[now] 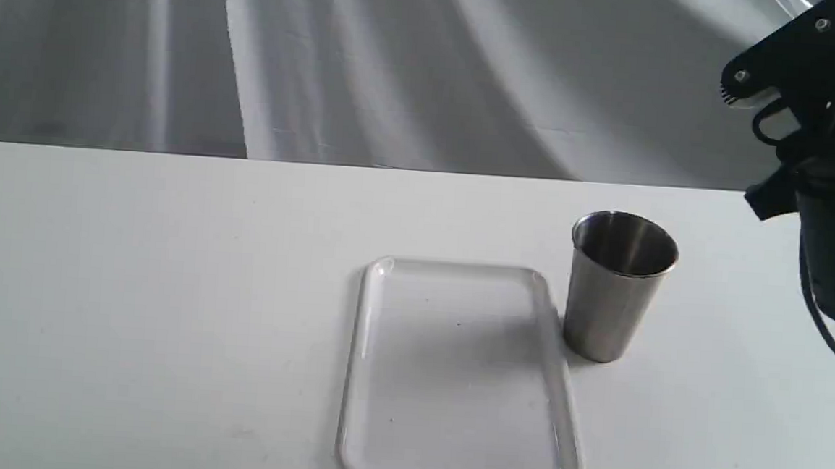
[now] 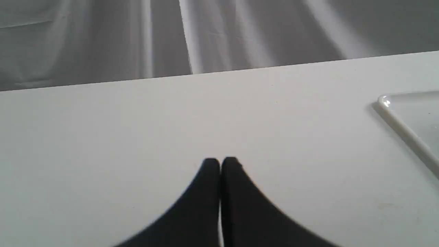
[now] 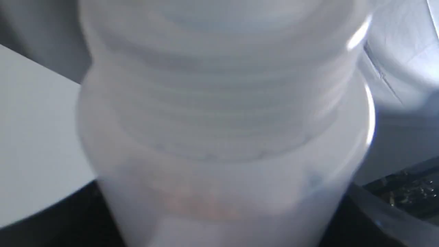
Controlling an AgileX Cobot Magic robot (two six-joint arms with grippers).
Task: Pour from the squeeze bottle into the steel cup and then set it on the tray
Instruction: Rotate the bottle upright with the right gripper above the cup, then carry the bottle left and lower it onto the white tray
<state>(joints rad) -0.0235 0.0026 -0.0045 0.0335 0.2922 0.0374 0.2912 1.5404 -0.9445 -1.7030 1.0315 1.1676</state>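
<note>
Two dark fingers of the right gripper (image 3: 212,226) stand wide apart, clasping a translucent whitish plastic squeeze bottle (image 3: 219,103), held high above the white table (image 1: 130,304) to the right of the cup. A tapered brushed-steel cup (image 1: 617,290) stands upright just beside the far right corner of a flat white rectangular tray (image 1: 452,382). The left gripper (image 2: 220,164), jaws pressed together and empty, hovers over the table.

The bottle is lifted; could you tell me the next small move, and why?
Probably carry the bottle down and across until it hangs over the cup. It is held high at the exterior view's right edge, off to the cup's side, and the cup stands upright beside the tray.
</note>
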